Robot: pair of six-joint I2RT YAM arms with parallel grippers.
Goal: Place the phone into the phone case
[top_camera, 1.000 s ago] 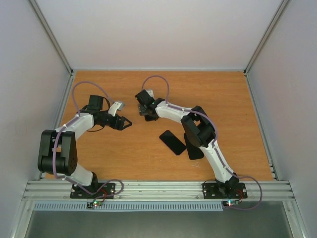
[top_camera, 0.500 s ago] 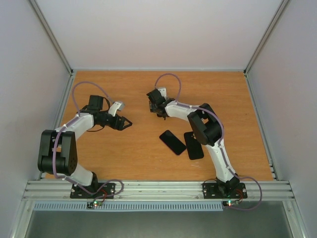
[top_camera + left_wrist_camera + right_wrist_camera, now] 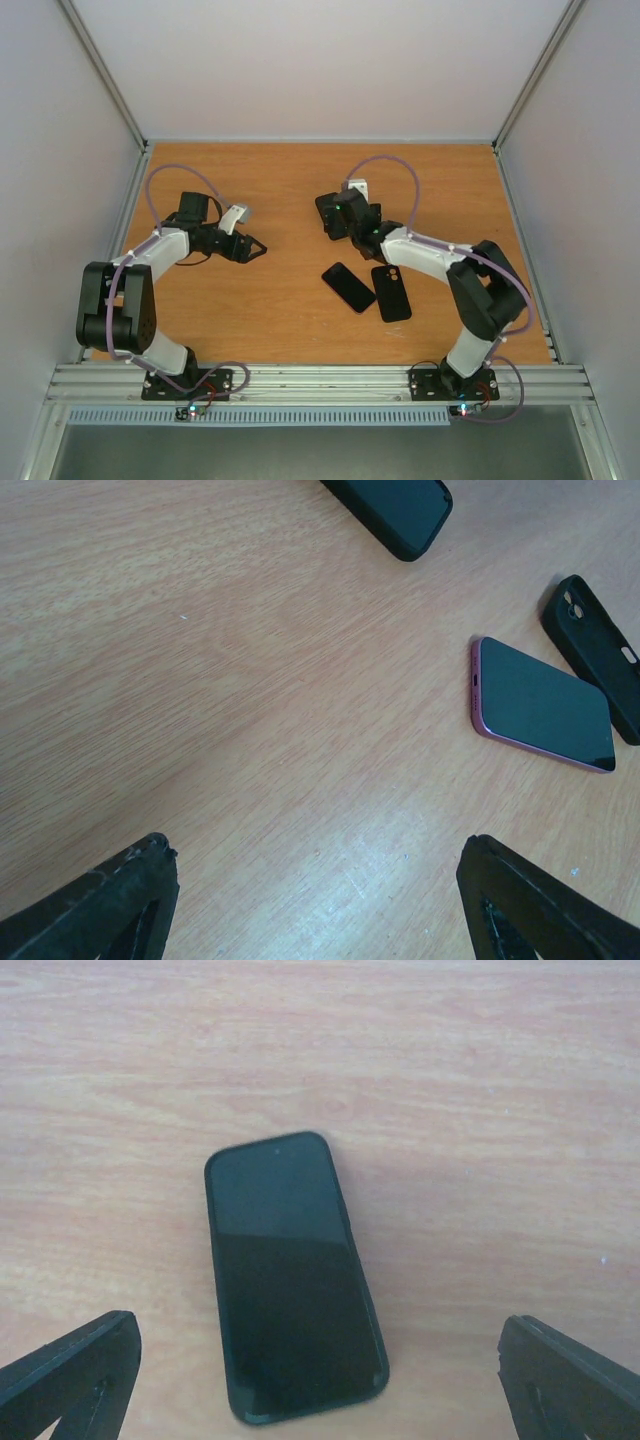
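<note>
The phone [image 3: 348, 286], dark screen up with a pink edge, lies flat on the wooden table; it also shows in the left wrist view [image 3: 540, 705]. The black phone case [image 3: 391, 292] with a camera cut-out lies just right of it, and in the left wrist view [image 3: 600, 650] it is beyond the phone. My left gripper [image 3: 250, 247] is open and empty, left of the phone, low over bare wood [image 3: 320, 900]. My right gripper [image 3: 340, 216] is open and empty behind the phone, over a second black slab [image 3: 290, 1280].
The second black slab [image 3: 325, 209] is phone-shaped with a glossy face; I cannot tell whether it is a case or a cased phone. It shows at the top of the left wrist view [image 3: 395, 510]. Walls enclose the table [image 3: 250, 320] on three sides.
My right arm has swung to the right; its gripper moved right and the arm no longer covers the phone case. The left arm, phone and case have not moved.
</note>
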